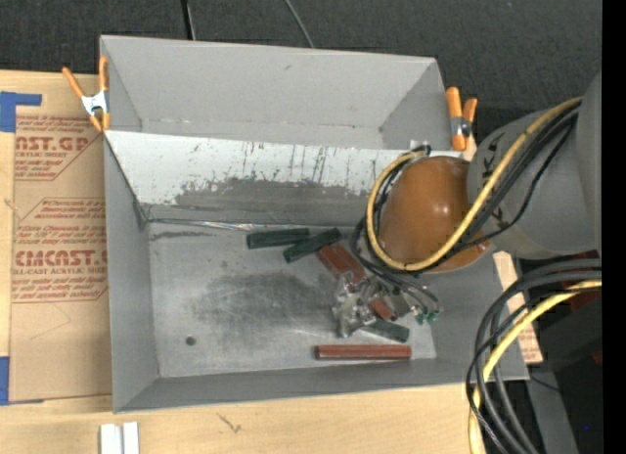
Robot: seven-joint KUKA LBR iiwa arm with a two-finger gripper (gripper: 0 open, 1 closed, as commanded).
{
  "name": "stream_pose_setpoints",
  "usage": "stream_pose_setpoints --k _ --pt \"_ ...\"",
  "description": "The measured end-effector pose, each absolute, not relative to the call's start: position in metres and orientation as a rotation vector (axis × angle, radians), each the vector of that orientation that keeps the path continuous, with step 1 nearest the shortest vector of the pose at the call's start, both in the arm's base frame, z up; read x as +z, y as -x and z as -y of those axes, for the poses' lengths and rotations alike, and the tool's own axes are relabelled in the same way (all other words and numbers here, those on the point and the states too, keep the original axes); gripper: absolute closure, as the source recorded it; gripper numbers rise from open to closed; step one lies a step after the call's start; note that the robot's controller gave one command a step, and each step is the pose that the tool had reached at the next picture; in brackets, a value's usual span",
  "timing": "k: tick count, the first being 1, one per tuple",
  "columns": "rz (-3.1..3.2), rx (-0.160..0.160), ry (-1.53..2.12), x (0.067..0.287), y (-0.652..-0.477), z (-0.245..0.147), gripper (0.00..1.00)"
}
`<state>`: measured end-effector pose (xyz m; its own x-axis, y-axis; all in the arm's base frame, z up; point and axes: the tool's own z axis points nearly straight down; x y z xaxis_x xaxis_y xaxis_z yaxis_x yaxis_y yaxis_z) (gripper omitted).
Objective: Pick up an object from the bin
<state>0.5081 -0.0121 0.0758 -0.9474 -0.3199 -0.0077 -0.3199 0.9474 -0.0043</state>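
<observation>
The end effector [364, 310] hangs low in the right, near part of the bin [132, 276]. It is there because that is where the small things lie close together. Right under it is a small dark green piece [393, 331], and that looks like the thing to pick. It lies on the bin floor, just on the far side of a long red-brown stick [362, 351]. I cannot tell if the end effector is apart or together, or if it has anything in it.

A brown block [335, 258] sits just beside the end effector on its far side. It is so close that I think it could get bumped or caught by mistake. Further left lie two dark green pens [277, 239], side by side, out of the way. The left third of the bin floor is bare.

The round orange cover [425, 209] on the arm and its looping cables [509, 154] hang over the right side, so things may be hidden under them.
</observation>
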Motion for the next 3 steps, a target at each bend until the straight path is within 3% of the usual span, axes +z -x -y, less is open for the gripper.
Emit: stream_pose_setpoints --k 1,2,3 --pt "-3.082 -0.002 0.505 0.075 -0.510 0.011 0.00" --pt "-3.081 -0.001 0.506 0.075 -0.510 0.011 0.00" --pt "-3.057 -0.001 0.701 0.075 -0.519 0.084 1.00"
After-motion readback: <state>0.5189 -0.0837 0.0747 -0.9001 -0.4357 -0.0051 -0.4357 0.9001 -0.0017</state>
